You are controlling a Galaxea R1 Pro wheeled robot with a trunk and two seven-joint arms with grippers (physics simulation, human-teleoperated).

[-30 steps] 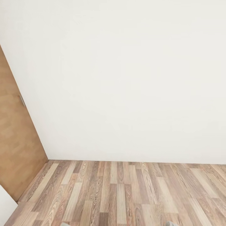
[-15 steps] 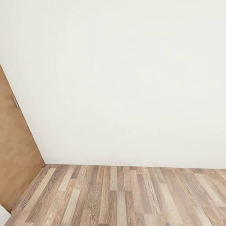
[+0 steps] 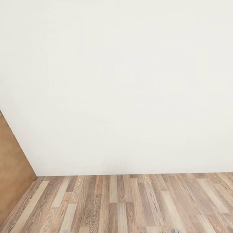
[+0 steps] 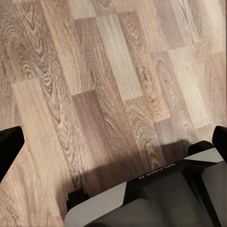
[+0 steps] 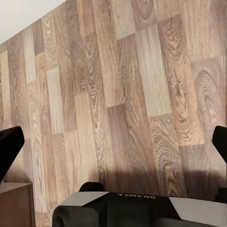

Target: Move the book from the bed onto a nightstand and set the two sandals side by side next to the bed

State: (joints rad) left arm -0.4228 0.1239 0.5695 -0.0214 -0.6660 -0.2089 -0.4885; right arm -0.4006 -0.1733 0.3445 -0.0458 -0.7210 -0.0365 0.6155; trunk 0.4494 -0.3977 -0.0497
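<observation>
The book, the bed, the nightstands and the sandals are out of view. I face a bare white wall (image 3: pixel 129 84) that meets a wood-plank floor (image 3: pixel 129 204). My left gripper (image 4: pixel 113 142) hangs over the planks, open, its black fingertips (image 4: pixel 9 146) spread wide with nothing between them. Over the floor near the wall's foot, my right gripper (image 5: pixel 113 144) is just as wide open and empty, one fingertip (image 5: pixel 220 142) at the picture's edge.
A light-brown wooden door (image 3: pixel 11 168) stands at the left, in the corner with the wall. My own grey and black grippers cast shadows on the planks. A brown block corner (image 5: pixel 14 203) lies beside the right gripper.
The whole head picture has shifted: the camera has turned right, so the door and its handle have slid off toward the left edge and the wall's foot sits lower.
</observation>
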